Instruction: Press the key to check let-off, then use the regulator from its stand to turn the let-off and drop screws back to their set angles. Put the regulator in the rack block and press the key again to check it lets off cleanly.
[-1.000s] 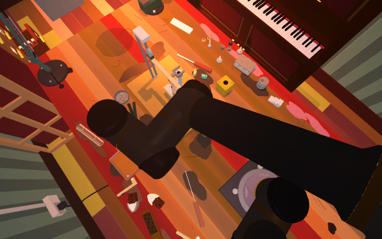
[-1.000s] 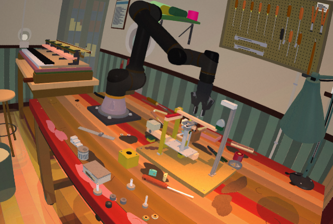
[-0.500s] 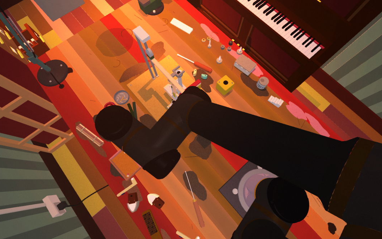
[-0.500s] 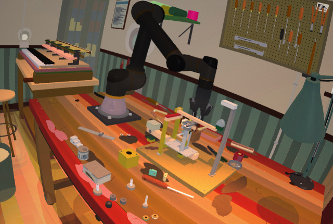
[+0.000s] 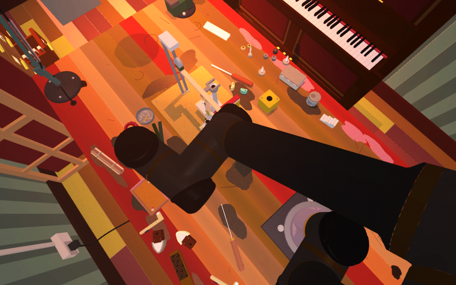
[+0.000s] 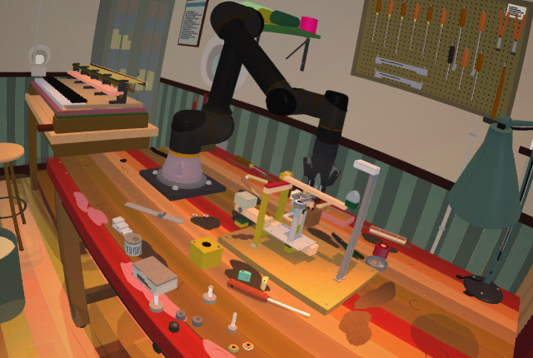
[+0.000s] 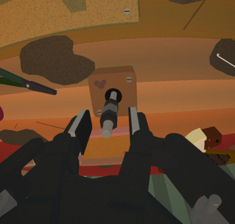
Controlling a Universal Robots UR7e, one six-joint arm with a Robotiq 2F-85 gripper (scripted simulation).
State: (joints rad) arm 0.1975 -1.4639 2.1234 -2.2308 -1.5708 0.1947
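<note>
On the far side of the bench, behind the piano-action model (image 6: 297, 216) on its cork board, a small brown stand block (image 7: 112, 90) holds the regulator (image 7: 109, 114) upright in its hole. The regulator is a short grey tool with a dark knurled collar. My gripper (image 7: 108, 125) hangs just above it, open and holding nothing, with the regulator's top end between the fingers in the wrist camera. From the second side camera the gripper (image 6: 320, 175) sits behind the model's cream hammer rail. The yellow rack block (image 6: 206, 252) with a hole on top stands in front of the board.
A pink-rimmed tray (image 5: 149, 196) lies under my wrist. Green-handled pliers (image 7: 26, 82) lie left of the stand. A red-handled screwdriver (image 6: 262, 295), small parts and dark felt patches are scattered over the bench. A tall grey post (image 6: 359, 220) rises from the board's right side.
</note>
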